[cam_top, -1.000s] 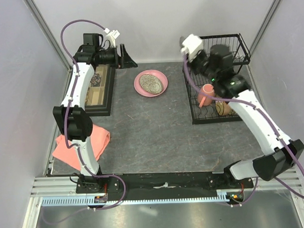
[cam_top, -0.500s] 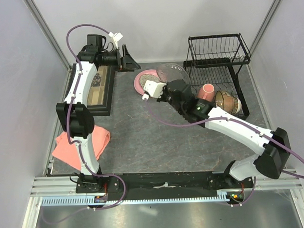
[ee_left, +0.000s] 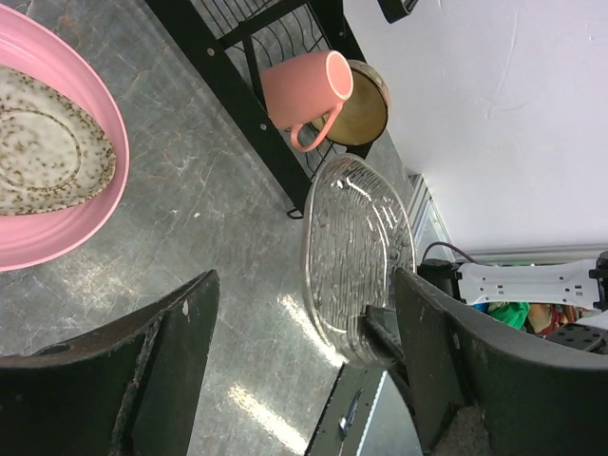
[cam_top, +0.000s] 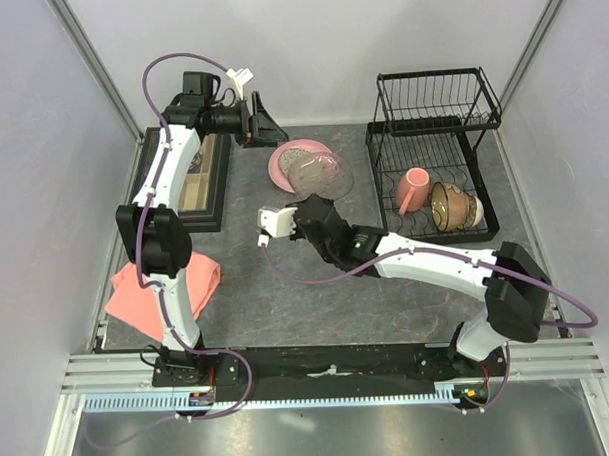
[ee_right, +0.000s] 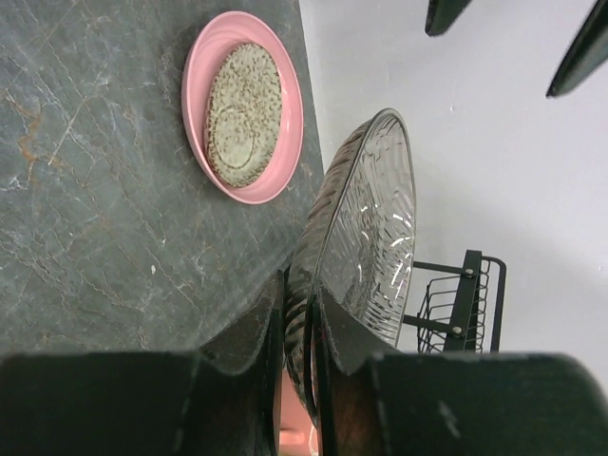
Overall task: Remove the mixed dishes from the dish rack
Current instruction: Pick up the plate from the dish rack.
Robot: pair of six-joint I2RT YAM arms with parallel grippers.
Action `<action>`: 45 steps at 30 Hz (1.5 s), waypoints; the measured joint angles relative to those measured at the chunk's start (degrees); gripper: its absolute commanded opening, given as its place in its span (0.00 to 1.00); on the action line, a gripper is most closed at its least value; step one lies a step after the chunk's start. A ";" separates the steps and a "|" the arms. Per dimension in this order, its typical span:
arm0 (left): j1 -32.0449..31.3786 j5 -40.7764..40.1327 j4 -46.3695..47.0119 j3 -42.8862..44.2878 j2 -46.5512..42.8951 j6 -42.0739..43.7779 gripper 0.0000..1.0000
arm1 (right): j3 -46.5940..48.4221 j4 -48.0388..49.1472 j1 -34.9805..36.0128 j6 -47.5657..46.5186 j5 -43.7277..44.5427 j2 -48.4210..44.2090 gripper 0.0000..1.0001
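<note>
My right gripper [cam_top: 311, 195] [ee_right: 302, 294] is shut on the rim of a clear ribbed glass plate [cam_top: 323, 174] [ee_right: 375, 218] and holds it on edge above the table, just in front of the large pink plate [cam_top: 280, 169] [ee_right: 285, 104]. The speckled grey-beige plate [cam_top: 297, 156] [ee_right: 245, 109] lies in the pink plate. The salmon-pink mug [cam_top: 413, 189] [ee_left: 304, 85] and amber-brown bowl [cam_top: 452, 205] [ee_left: 366, 104] sit in the black wire dish rack [cam_top: 436, 113]. My left gripper [cam_top: 266, 124] [ee_left: 304, 285] is open and empty, behind the pink plate.
A dark rectangular tray [cam_top: 198, 182] of small items lies at the back left. A folded salmon-pink cloth [cam_top: 157, 288] lies at the near left by the left arm. Grey walls close both sides.
My right arm has swung from the rack leftward and nearer with the glass plate in its jaws. My left gripper has shifted slightly to the right.
</note>
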 measured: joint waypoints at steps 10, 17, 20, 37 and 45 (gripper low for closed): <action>-2.38 -0.11 0.55 -2.47 0.07 0.07 0.80 | 0.00 2.51 2.78 -2.29 2.29 3.23 0.00; -4.35 -1.53 0.57 -5.11 0.35 0.74 0.77 | 0.00 2.95 3.58 -2.95 3.23 3.32 0.00; -4.90 -2.27 0.59 -5.57 0.35 1.38 0.75 | 0.00 2.97 3.72 -2.99 3.45 3.32 0.00; -6.97 -3.80 0.68 -8.72 0.35 3.67 0.24 | 0.11 4.81 3.80 -4.22 4.87 3.32 0.01; -7.28 -3.32 1.31 -9.01 0.35 4.39 0.02 | 0.11 5.31 3.82 -4.24 5.73 4.09 0.30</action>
